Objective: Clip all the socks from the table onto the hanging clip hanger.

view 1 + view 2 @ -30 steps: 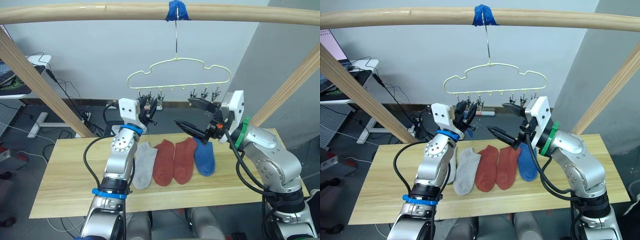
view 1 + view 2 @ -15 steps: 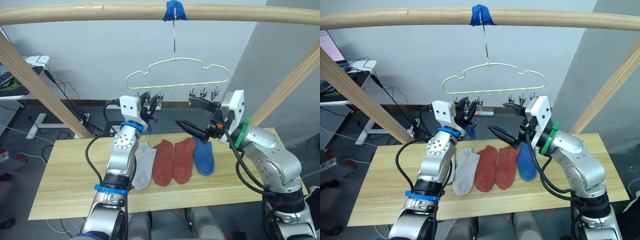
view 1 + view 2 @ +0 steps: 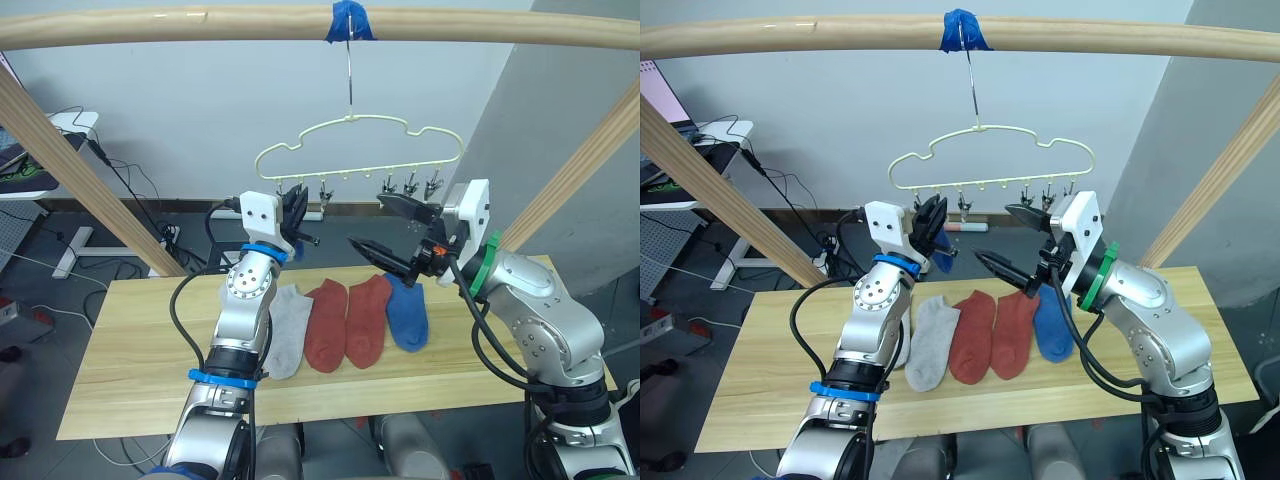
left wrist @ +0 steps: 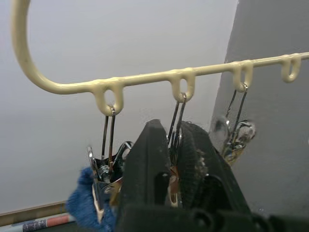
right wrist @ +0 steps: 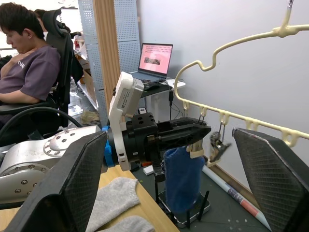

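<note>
Five socks lie mid-table, edges bare.

This is a lab or office workroom with plain grey walls. A person sits in an office chair by an open laptop on a desk, and cables trail across the floor.

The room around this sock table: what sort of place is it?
Probably an office-like lab or test room: an open laptop on a desk, a seated person, loose cables on the floor.
</note>
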Tool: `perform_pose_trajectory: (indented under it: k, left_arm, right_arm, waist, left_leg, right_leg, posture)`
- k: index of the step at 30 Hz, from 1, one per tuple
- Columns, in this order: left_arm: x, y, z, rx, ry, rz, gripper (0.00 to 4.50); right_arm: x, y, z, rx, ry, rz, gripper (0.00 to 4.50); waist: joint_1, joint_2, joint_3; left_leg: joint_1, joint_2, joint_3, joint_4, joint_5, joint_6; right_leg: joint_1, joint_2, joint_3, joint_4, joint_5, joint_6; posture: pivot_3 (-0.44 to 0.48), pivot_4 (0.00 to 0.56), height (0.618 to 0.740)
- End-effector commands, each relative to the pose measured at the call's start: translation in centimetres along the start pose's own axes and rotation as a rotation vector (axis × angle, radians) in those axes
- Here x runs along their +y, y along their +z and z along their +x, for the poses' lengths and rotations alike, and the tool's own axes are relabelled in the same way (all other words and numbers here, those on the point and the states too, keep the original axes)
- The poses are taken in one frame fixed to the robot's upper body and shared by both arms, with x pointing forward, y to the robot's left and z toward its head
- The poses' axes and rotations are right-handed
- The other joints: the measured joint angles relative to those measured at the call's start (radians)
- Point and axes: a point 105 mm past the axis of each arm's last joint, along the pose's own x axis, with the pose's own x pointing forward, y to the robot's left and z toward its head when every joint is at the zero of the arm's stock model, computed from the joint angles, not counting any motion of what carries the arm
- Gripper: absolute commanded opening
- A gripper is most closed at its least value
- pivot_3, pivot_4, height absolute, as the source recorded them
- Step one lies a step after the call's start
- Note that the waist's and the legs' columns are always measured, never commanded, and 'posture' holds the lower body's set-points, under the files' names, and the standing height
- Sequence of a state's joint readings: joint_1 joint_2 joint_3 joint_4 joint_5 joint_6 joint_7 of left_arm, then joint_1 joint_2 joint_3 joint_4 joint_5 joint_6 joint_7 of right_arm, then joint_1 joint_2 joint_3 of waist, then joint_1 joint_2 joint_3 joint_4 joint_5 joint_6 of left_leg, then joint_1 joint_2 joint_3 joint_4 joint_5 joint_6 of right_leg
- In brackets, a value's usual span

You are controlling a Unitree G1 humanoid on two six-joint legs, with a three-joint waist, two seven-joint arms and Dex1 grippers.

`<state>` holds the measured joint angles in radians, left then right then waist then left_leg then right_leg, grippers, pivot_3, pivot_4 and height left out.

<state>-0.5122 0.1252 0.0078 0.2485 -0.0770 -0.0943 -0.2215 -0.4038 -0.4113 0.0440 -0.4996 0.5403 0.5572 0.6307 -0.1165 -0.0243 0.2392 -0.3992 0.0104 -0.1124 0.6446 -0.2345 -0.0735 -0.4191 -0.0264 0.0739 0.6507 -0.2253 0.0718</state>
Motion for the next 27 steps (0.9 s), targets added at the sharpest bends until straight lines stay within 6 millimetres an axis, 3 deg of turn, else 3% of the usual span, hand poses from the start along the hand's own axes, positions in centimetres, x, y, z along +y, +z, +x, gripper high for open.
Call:
perform_pose_trajectory:
  k: [1, 5, 6, 8, 11, 14, 17, 27]
  left_arm:
    - [0.2, 1.1, 0.2, -0.038, 0.006, 0.006, 0.12]
    - [0.2, 1.2, 0.0, -0.035, -0.003, 0.004, 0.12]
    - [0.2, 1.4, 0.0, -0.027, -0.012, 0.001, 0.12]
    - [0.3, 1.4, -0.3, 0.034, -0.058, -0.039, 0.12]
    - [0.4, 1.3, -0.9, 0.122, -0.107, -0.098, 0.12]
    - [0.4, 1.4, -1.7, 0.238, -0.188, -0.192, 0.12]
    - [0.8, 1.2, -2.6, 0.33, -0.247, -0.217, 0.12]
    - [0.3, 2.0, -3.3, 0.385, -0.337, -0.251, 0.12]
  right_arm:
    - [0.4, 0.9, -0.2, -0.034, 0.014, -0.021, 4.36]
    - [0.3, 0.2, -0.3, -0.014, 0.009, -0.013, 4.36]
    - [0.0, -0.7, -0.5, 0.028, -0.011, -0.014, 4.36]
    - [-1.7, -5.1, -1.9, 0.209, -0.108, 0.033, 4.36]
    - [-3.1, -9.0, -3.7, 0.353, -0.179, 0.075, 4.36]
    - [-4.3, -13.6, -5.7, 0.555, -0.2, 0.048, 4.36]
    - [-5.2, -16.9, -6.6, 0.681, -0.19, -0.017, 4.36]
    - [-6.2, -21.0, -5.3, 0.776, -0.115, -0.094, 4.36]
  waist:
    - [0.0, 0.0, 0.0]
    - [0.0, 0.0, 0.0]
    - [0.0, 0.0, 0.0]
    - [0.001, 0.0, 0.0]
    - [0.001, -0.001, 0.0]
    - [-0.002, 0.0, 0.0]
    - [-0.013, 0.0, -0.001]
    - [-0.031, 0.0, -0.001]
  left_leg:
    - [0.0, 0.0, 0.0, 0.0, 0.0, 0.0]
    - [0.0, 0.0, 0.0, 0.0, 0.0, 0.0]
    - [0.0, 0.0, 0.0, 0.0, 0.0, 0.0]
    - [0.0, 0.0, 0.0, 0.0, 0.0, 0.0]
    - [0.0, 0.0, 0.0, 0.0, 0.0, 0.0]
    - [0.001, 0.0, 0.0, 0.0, 0.0, 0.0]
    - [0.002, 0.001, 0.0, 0.0, 0.0, 0.0]
    - [0.009, 0.002, 0.004, 0.0, 0.001, 0.001]
  right_leg:
    - [0.0, 0.0, 0.0, 0.0, 0.0, 0.0]
    - [0.0, 0.0, 0.0, 0.0, 0.0, 0.0]
    - [0.0, 0.0, 0.0, 0.0, 0.0, 0.0]
    - [0.0, 0.0, 0.0, 0.0, 0.0, 0.0]
    - [0.0, 0.0, 0.0, 0.0, 0.0, 0.0]
    - [0.0, 0.0, 0.001, 0.001, -0.001, 0.001]
    - [0.0, 0.002, 0.001, 0.003, -0.003, 0.004]
    - [0.001, 0.005, 0.009, 0.01, -0.003, 0.004]
  posture:
    - [-0.187, 0.187, 0.74]
    - [-0.179, 0.191, 0.74]
    - [-0.179, 0.191, 0.74]
    - [-0.172, 0.191, 0.74]
    - [-0.163, 0.194, 0.74]
    - [-0.157, 0.192, 0.74]
    - [-0.155, 0.19, 0.74]
    - [-0.135, 0.179, 0.74]
